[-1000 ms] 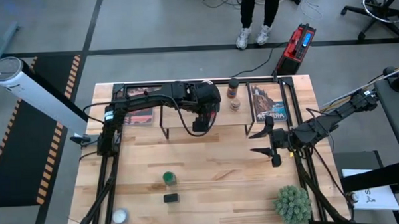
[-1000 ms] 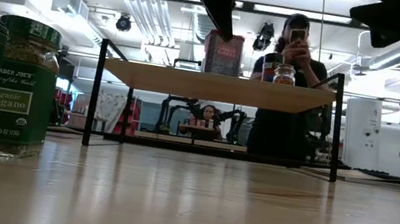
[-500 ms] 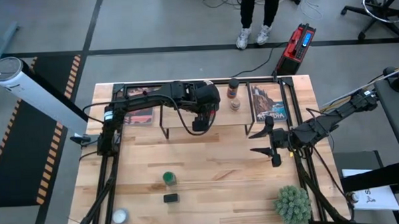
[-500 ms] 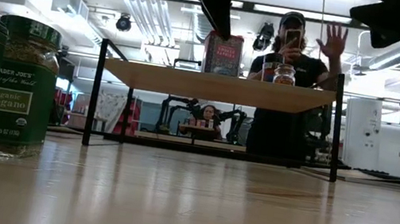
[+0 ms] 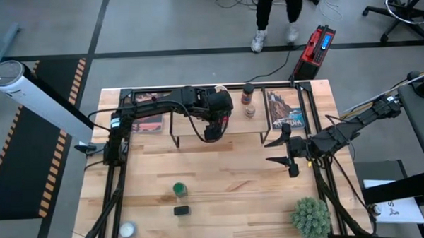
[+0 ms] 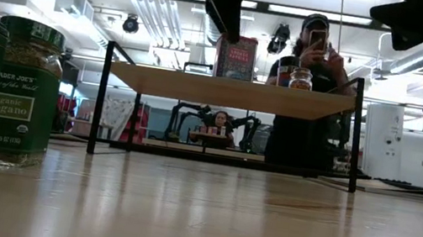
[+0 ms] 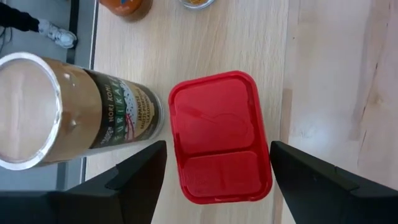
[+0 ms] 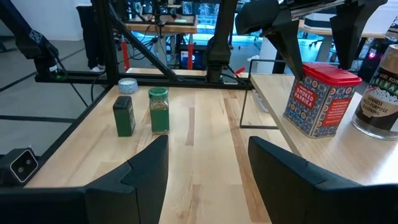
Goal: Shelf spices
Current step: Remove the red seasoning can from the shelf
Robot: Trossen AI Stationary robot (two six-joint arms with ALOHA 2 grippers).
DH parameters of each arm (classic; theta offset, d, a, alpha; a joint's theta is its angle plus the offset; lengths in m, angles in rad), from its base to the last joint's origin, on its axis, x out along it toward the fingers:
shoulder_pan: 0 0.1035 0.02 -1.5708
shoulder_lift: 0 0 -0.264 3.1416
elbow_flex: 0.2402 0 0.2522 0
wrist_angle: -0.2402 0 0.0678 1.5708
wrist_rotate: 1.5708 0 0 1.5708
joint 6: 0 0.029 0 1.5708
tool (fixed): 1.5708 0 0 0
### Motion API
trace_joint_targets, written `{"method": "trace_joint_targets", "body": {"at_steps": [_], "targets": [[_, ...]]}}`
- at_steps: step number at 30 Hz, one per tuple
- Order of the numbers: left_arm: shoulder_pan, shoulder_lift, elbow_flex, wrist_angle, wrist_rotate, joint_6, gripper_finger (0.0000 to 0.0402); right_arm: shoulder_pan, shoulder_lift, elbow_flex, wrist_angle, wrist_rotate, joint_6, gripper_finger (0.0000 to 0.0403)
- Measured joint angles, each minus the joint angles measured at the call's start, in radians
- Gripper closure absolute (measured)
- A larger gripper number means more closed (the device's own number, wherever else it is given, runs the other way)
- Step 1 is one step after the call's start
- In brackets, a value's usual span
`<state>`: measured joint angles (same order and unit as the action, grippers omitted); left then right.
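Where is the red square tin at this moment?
The red tin stands on the shelf, near its middle in the low view, directly beneath the open left gripper. A tan round jar stands right beside it.

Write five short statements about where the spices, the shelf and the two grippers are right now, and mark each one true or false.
1. The red square tin stands on the shelf. True.
2. The left gripper grips the tin. False: its open fingers straddle it from above.
3. The green-lidded jar is shelved. False: it stands on the table.
4. The right gripper holds nothing. True.
5. The small black box lies beside the plant. False: it sits by the green-lidded jar.
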<state>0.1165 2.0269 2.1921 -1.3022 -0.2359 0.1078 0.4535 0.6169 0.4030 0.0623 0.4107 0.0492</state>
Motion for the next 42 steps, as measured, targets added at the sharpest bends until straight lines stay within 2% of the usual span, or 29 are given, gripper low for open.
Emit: {"method": "trace_joint_targets", "body": {"at_steps": [19, 28, 35, 42], "targets": [[-0.002, 0.005, -0.013, 0.037, 0.019, -0.087, 0.0127, 0.0, 0.0, 0.0, 0.002, 0.0, 0.0, 0.0204], [-0.002, 0.012, -0.092, 0.08, 0.018, -0.124, 0.0127, 0.0, 0.0, 0.0, 0.002, 0.0, 0.002, 0.0204], [-0.002, 0.012, -0.089, 0.089, 0.018, -0.124, 0.0128, 0.0, 0.0, 0.0, 0.002, 0.0, -0.001, 0.0204], [-0.002, 0.012, -0.081, 0.09, 0.018, -0.123, 0.0158, 0.0, 0.0, 0.0, 0.002, 0.0, 0.0, 0.0204]]}}
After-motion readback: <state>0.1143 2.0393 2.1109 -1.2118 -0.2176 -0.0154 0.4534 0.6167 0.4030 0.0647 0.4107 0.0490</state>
